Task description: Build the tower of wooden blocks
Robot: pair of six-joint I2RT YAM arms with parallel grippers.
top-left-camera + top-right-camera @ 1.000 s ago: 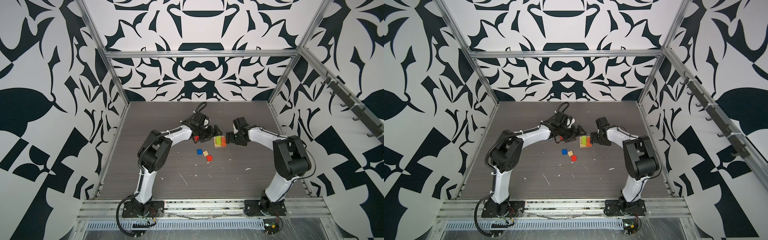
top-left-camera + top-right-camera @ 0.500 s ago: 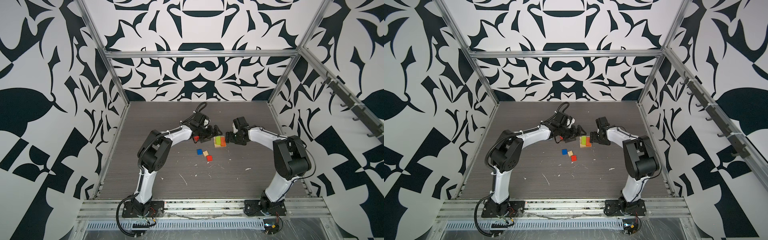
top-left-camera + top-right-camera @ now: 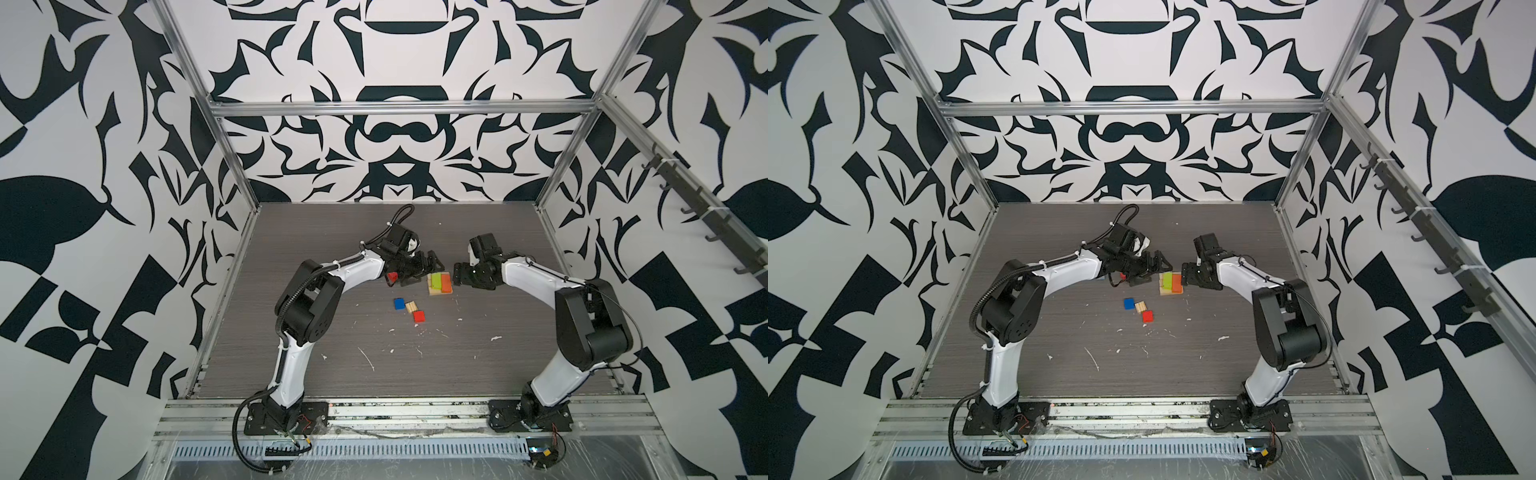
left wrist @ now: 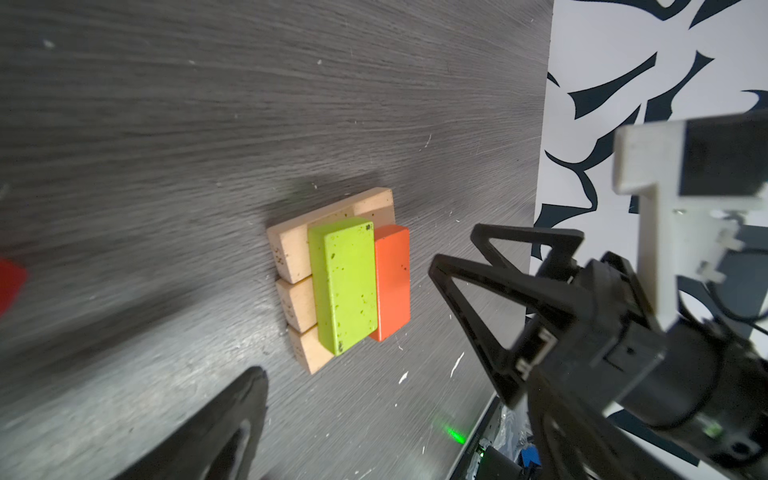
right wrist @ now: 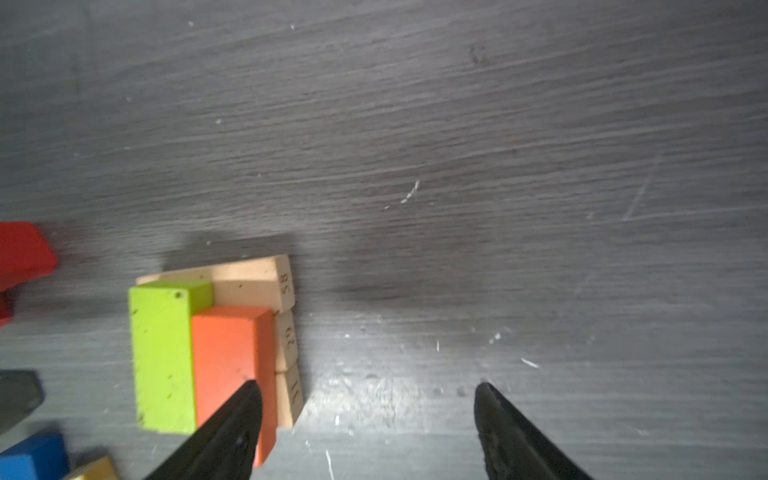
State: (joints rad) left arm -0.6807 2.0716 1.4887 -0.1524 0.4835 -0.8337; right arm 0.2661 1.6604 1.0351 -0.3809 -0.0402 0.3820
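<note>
Loose cubes: nearest the arm bases, a red cube (image 3: 419, 316), a tan cube (image 3: 411, 307) and a blue cube (image 3: 399, 304) lie close together in a slanting row on the dark table (image 3: 415, 374).
Wood block tower: just behind the cubes and still low. Three tan planks (image 4: 291, 253) lie side by side as the base. A lime green plank (image 4: 345, 282) and an orange plank (image 4: 392, 278) lie across them, side against side.
Writing: the right wrist view alone shows numbers stamped on the tan planks' end faces. They read 58 and 11, with a blurred two-digit number between them.
Right gripper (image 3: 457, 276): spread wide and empty, just beside the tower on its orange side. In the right wrist view one fingertip overlaps the orange plank. The left wrist view shows bare table between them.
Left gripper (image 3: 426, 274): fully spread with nothing in it, just beside the tower on the green side. Its own wrist view shows both of its fingers (image 4: 232, 415).
Red block (image 3: 392, 276): on the table under the left gripper's wrist, apart from the tower. It is partly hidden in both top views.
</note>
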